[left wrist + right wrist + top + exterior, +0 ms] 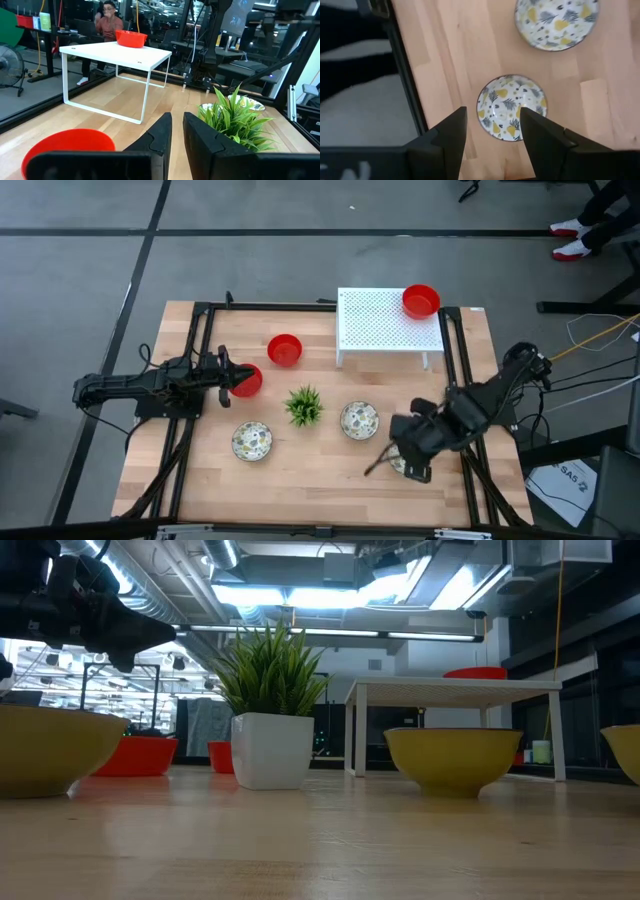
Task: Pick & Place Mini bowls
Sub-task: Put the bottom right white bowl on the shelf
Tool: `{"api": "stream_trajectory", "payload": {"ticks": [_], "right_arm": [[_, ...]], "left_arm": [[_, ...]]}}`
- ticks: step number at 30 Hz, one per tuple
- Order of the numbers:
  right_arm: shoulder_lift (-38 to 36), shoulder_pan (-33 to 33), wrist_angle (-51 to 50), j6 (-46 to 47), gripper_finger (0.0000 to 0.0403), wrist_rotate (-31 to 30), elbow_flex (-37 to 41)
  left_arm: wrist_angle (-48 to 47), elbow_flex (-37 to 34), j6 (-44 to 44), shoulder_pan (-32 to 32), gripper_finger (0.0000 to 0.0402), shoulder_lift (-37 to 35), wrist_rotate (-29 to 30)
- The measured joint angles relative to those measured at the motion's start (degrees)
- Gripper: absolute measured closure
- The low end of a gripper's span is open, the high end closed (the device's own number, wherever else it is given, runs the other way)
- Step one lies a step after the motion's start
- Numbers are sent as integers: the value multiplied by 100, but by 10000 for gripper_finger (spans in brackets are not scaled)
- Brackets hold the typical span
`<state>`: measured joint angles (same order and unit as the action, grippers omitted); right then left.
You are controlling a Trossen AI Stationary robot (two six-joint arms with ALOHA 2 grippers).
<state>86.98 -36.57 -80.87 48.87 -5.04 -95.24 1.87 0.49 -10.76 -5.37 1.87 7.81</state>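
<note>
A robotics lab or industrial workspace, not a home. A pale wooden bench [320,470] stands on a grey concrete floor [300,270] marked with dark lines, with a black metal frame [200,340] bolted along its edges carrying two dark robot arms. Cables [600,335] trail off the bench's right side across the floor. The level view across the bench shows an open ceiling with exposed silver ducts [150,600] and long fluorescent strip lights [290,590]. Beyond the bench stand metal racks, monitors [245,20] and a floor fan [10,65], and a seated person [107,22] shows in the background. A small white perforated metal stand [388,325] sits on the bench.
</note>
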Motion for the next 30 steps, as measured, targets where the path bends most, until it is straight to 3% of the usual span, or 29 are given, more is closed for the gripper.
{"api": "stream_trajectory", "payload": {"ticks": [12,30], "right_arm": [[851,-611,429,-213,219,2,0],[1769,-633,1771,138,219,218,0]], "left_arm": [[1,-2,0,1,361,1,0],[1,-2,1,1,357,0,0]]}}
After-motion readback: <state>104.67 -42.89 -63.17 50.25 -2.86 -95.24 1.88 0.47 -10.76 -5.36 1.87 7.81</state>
